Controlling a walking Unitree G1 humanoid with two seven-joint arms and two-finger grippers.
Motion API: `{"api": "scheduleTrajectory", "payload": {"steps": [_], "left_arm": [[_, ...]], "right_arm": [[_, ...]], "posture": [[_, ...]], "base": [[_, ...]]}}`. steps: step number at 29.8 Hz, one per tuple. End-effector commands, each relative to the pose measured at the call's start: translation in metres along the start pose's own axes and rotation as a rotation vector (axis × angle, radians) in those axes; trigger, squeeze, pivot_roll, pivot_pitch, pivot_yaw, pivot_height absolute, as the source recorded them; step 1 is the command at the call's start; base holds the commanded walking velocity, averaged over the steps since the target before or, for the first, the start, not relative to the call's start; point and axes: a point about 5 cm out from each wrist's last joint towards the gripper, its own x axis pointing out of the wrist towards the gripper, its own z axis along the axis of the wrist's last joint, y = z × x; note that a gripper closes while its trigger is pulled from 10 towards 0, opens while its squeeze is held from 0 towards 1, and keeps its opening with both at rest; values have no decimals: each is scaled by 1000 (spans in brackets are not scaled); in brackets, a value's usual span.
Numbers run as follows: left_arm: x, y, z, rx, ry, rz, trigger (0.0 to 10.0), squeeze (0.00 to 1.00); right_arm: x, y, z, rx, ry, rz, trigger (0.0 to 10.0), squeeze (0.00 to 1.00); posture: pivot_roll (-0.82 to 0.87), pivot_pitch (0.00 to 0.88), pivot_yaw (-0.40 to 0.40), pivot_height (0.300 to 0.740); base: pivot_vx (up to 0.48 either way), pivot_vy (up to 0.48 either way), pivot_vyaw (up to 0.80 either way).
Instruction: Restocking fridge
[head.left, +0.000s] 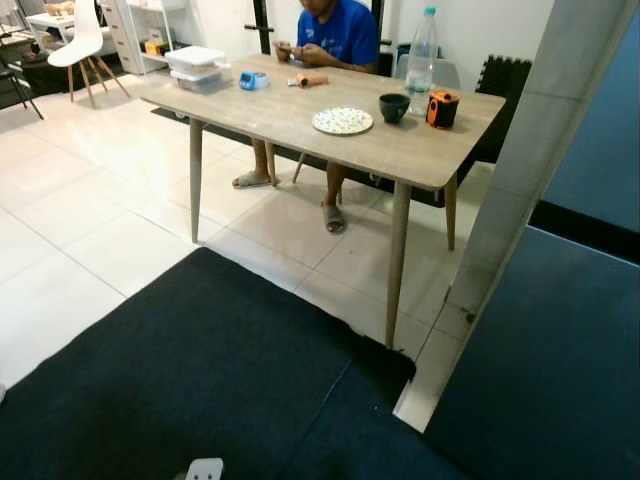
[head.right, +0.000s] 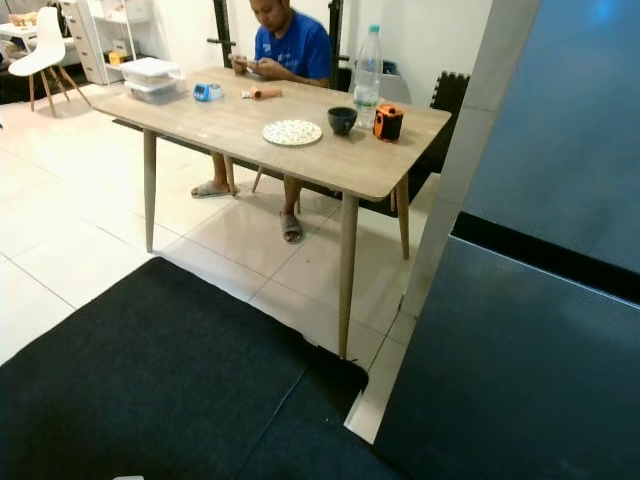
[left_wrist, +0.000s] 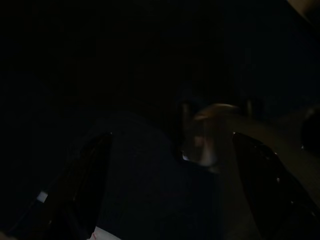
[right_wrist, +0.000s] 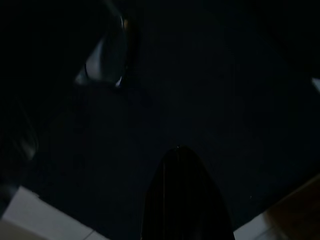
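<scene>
Here, I face the worktop; left claw spread, right claw unclear; I risk clipping the table leg.

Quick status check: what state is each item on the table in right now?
Water bottle: upright, capped.
Dark bowl: upright beside plate.
Patterned plate: flat, nothing on it.
Plastic containers: stacked, lidded.
Orange device: standing at far end of the table.
</scene>
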Motion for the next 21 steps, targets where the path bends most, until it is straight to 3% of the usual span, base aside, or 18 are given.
{"api": "scheduleTrajectory", "payload": {"steps": [1, 18, 21], "left_arm": [[-1, 1, -4, 9, 14, 4, 10000, 0], [-1, 0, -4, 9, 26, 4, 10000, 0], [-1, 0, -4, 8, 25, 1, 10000, 0]], "right_arm": [[1, 0, 11, -4, -36, -8, 10000, 0], [1, -7, 33, -60, -79, -51, 10000, 0], [1, -4, 33, -62, -83, -51, 10000, 0]], "posture": [[-76, 23, -5, 740], [-75, 21, -11, 740], [-75, 21, -11, 740]], "base": [[0, 0, 750], [0, 0, 749], [0, 0, 0]]}}
